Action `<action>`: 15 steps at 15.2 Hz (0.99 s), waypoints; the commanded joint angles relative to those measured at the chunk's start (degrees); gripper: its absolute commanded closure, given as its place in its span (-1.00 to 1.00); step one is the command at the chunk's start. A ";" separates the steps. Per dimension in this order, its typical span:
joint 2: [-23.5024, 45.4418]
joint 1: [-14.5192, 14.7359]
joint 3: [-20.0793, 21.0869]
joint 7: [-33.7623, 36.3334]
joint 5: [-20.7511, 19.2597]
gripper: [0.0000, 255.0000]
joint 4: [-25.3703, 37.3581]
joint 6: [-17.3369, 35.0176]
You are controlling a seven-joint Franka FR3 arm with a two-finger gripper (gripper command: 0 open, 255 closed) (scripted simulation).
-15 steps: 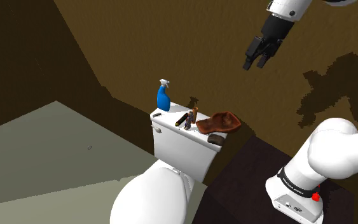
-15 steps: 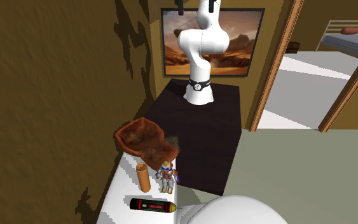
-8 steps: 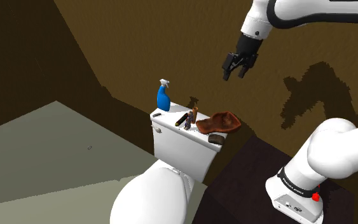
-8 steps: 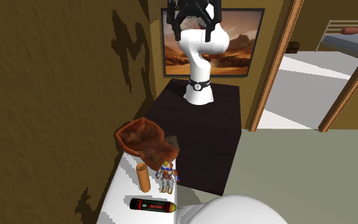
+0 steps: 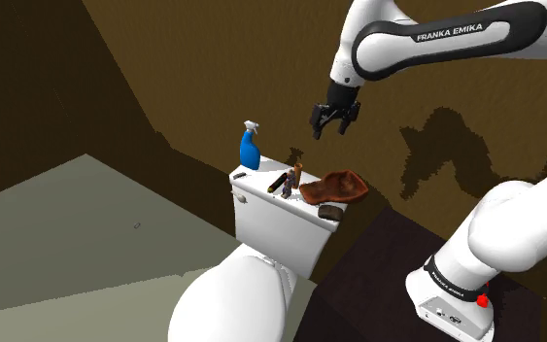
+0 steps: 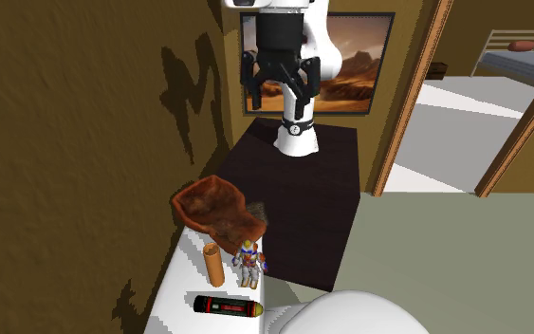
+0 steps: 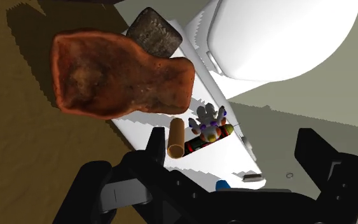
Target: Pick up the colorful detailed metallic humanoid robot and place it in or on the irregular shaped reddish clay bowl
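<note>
The small colourful robot figure [image 5: 295,178] [image 6: 248,263] [image 7: 208,124] stands upright on the white toilet tank lid [image 5: 261,183]. The irregular reddish-brown bowl [image 5: 337,185] [image 6: 215,209] [image 7: 117,76] rests on the lid's end nearest the stand, partly overhanging it. My gripper [image 5: 331,122] [image 6: 280,95] [image 7: 231,153] hangs open and empty in the air, well above the bowl and the figure, pointing down at them.
A blue spray bottle [image 5: 250,148] stands at the lid's far end. A brown cylinder [image 6: 213,265] [image 7: 176,137] stands upright and a black-and-red tube [image 6: 227,306] lies beside the figure. A dark block [image 7: 154,32] sits by the bowl. The brown wall is close behind the tank.
The arm has swung down and toward the shoulder view's left, bringing the open gripper from high up to above the tank lid. Nothing on the lid has moved.
</note>
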 commanded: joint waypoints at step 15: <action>35.31 -1.36 1.01 13.08 -8.44 -1.00 15.12 13.64</action>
